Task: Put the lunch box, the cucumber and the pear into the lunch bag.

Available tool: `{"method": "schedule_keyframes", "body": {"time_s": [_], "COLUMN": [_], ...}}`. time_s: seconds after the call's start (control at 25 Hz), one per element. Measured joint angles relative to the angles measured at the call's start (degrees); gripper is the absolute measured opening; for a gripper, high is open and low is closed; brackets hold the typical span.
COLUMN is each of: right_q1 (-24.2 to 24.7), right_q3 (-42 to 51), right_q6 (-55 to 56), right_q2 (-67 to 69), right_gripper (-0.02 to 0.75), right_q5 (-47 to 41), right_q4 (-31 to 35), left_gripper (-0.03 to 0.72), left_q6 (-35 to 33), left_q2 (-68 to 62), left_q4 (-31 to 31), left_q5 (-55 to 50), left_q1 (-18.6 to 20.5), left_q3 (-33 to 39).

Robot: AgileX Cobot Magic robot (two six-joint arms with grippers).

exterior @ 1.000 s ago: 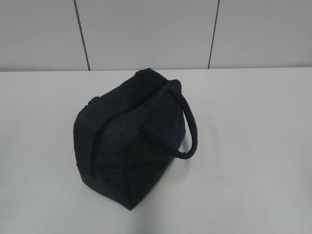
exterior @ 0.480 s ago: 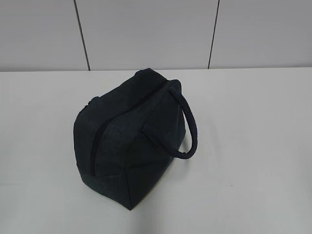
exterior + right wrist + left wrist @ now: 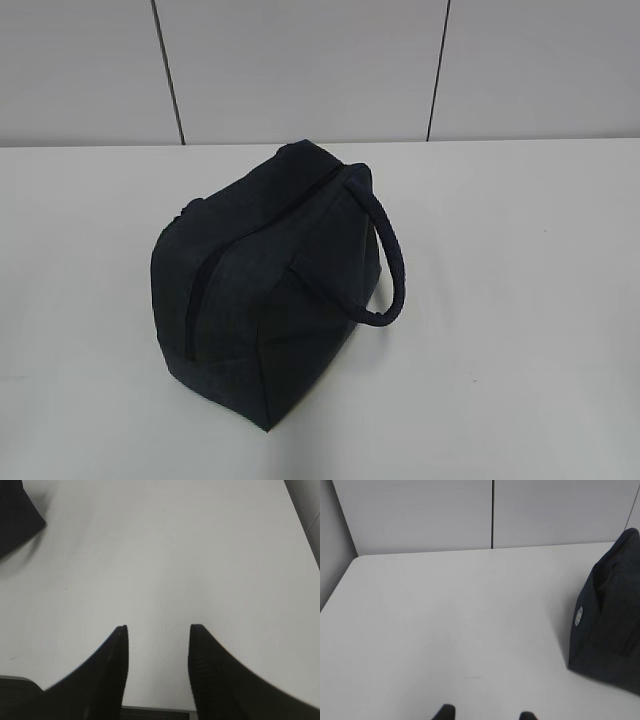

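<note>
Sitting alone near the middle of the white table (image 3: 520,300), the lunch bag (image 3: 265,290) rests with its dark zipper line running along the top ridge and down the near-left face; the zipper looks closed along the stretch that shows. Its thick looped handle (image 3: 392,262) arcs out on the right side, the lower end of the loop close to the tabletop. Behind the table stands a pale panelled wall (image 3: 300,70) with dark vertical seams.

From the left wrist view the bag's end panel (image 3: 610,615) fills the right edge, with a small round pale badge (image 3: 578,616) on it. The left gripper (image 3: 486,715) shows only two dark fingertips at the bottom edge, spread apart with bare table between them, holding nothing. The right gripper (image 3: 157,670) hangs over bare table too, fingers parted and empty, well apart from the bag corner (image 3: 17,515) at the upper left. Lunch box, cucumber and pear cannot be seen in any view
</note>
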State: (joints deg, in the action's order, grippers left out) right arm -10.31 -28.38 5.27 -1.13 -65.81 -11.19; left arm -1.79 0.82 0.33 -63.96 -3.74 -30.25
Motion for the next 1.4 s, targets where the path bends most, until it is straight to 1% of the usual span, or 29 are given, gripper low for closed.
{"method": "schedule_keyframes", "body": {"time_s": [1.4], "right_q1": [0.00], "right_q3": [0.00], "right_q6": [0.00], "right_q2": [0.00], "right_gripper": [0.317], "right_q5": [0.00], "right_q4": [0.00], "left_gripper": [0.239], "left_q6": [0.00], "left_q2": [0.00], "left_q4": [0.00], "left_q5": [0.00], "left_q1": [0.00], "left_q3": [0.00]}}
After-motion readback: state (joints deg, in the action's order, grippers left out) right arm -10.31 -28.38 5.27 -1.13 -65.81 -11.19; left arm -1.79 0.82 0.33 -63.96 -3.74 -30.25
